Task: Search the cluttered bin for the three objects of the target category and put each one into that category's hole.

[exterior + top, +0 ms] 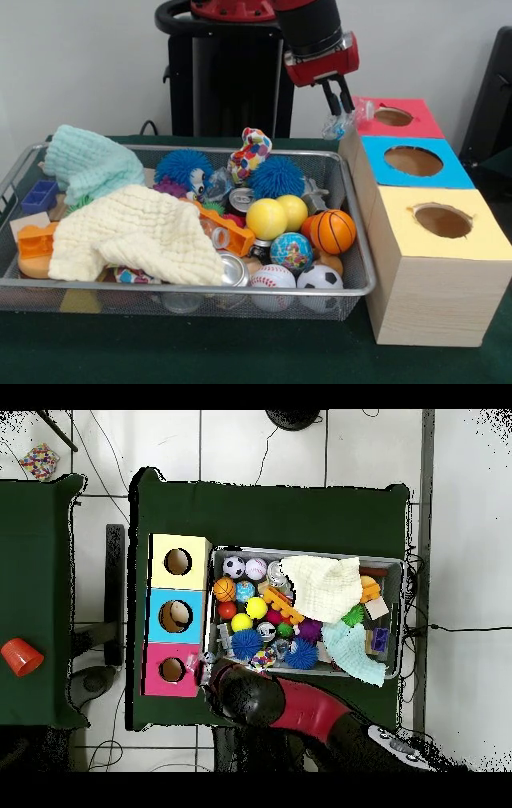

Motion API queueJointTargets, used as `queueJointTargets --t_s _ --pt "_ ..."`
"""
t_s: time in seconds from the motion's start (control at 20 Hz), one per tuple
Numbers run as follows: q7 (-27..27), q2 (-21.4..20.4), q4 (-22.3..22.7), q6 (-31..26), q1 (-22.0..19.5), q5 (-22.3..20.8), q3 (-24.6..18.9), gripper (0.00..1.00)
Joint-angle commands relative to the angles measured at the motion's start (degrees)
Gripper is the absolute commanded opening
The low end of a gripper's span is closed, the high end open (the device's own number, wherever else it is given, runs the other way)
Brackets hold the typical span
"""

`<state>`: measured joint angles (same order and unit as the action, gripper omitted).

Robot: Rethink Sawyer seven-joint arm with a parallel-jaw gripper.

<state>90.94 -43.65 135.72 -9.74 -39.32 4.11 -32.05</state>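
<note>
The wire bin [309, 556] stood just right of a three-part box whose yellow section [180, 561], blue section [176, 615] and pink section [172, 670] each carried one round hole. Inside the bin, balls crowded the end nearest the box, with a cream cloth [322, 586] and a mint cloth [352, 652] further from it. The red and black arm [300, 709] lay below the bin, its head beside the pink section.
</note>
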Motion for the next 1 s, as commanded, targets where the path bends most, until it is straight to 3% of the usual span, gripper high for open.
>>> queueJointTargets --t_s 0.05,1.0 --pt "17.69 0.76 1.73 7.7 -1.47 4.13 -8.02 0.0" --pt "25.0 0.32 4.55 16.31 -2.8 2.91 -13.67 0.0"
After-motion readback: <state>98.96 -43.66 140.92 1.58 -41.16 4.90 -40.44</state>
